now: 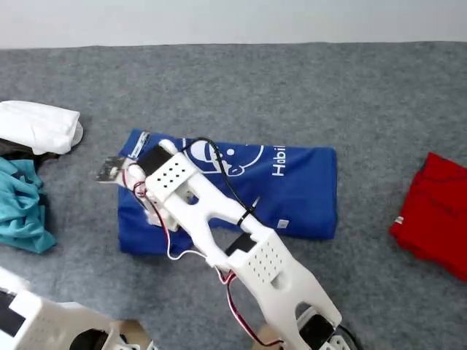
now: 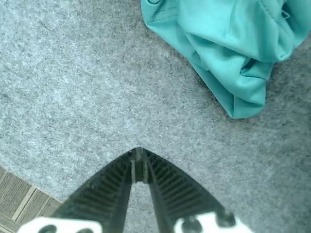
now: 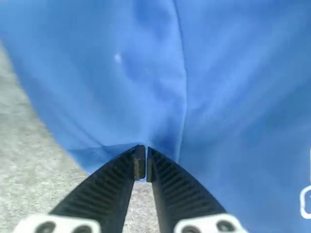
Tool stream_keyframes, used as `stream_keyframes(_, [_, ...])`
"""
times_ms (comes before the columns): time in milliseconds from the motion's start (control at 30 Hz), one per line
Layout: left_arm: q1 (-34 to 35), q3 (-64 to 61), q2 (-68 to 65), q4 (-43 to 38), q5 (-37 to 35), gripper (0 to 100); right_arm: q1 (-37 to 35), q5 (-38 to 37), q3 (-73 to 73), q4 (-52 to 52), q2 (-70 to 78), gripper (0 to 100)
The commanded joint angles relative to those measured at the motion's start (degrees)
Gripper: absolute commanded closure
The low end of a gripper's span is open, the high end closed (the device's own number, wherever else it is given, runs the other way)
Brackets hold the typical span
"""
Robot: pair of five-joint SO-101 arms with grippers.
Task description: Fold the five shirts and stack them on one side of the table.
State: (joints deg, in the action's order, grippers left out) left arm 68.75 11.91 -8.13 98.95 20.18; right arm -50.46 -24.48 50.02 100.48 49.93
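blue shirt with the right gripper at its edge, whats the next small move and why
Probably raise the right gripper a little to test its hold. It is shut right at the edge of the blue shirt, creases running into its tips, but a pinch isn't certain. If the edge lifts, carry it across the shirt, which lies flat on the table.

Right arm (image 1: 248, 240) is stretched way out from the near edge, reaching diagonally away and over to the left side, with the wrist tipped down at the end. The right gripper (image 3: 140, 164) has its jaws pressed together, tips touching. The left arm (image 1: 44, 321) sits tucked in the near corner. The left gripper (image 2: 139, 166) is closed up too, pointing down.
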Motion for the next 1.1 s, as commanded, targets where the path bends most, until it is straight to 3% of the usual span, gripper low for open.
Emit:
stream_keyframes(0, [-0.4, 0.5, 0.9, 0.9, 0.2, 100, -1.6, 0.4, 2.4, 2.1, -6.9, 99.0])
stream_keyframes(700, [-0.4, 0.5, 0.9, 1.0, 0.2, 100, -2.0, 0.5, -11.6, -0.7, -4.4, 99.0])
stream_keyframes(1067, [-0.2, 0.5, 0.9, 1.1, 0.1, 100, -3.3, 0.2, -9.8, 0.2, -16.2, 99.0])
